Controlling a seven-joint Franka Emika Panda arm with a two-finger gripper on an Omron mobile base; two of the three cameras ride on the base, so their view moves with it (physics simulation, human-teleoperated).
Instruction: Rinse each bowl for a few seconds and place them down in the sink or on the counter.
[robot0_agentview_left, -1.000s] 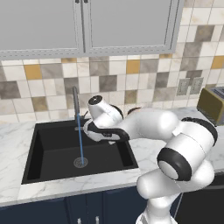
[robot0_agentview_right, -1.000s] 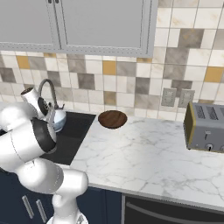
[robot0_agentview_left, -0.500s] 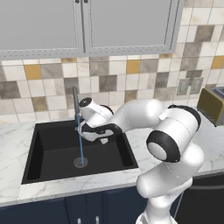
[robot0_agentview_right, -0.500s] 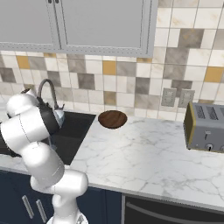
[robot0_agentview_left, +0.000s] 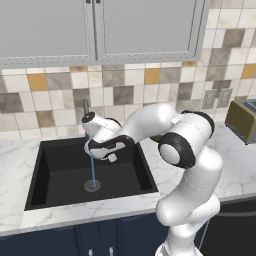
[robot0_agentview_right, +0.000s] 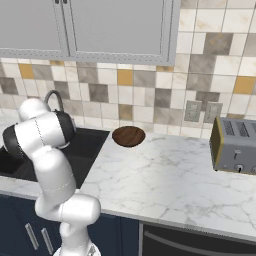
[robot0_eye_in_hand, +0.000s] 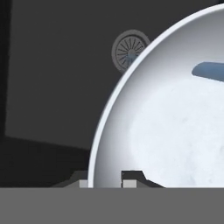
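Observation:
The glossy white bowl is tilted over the black sink, and my gripper is shut on its rim, one finger inside and one outside. A blue water stream from the faucet touches the bowl's inside. In the left base view my gripper hangs just under the spout, above the round drain. The dark brown bowl sits upright on the marble counter, right of the sink.
A boxy toaster stands at the counter's far right. Grey wall cabinets hang above the tiled backsplash. My arm reaches across the sink's right edge, over the counter beside it.
My hand has shifted slightly left with the white bowl, at the faucet stream. The brown bowl has not moved.

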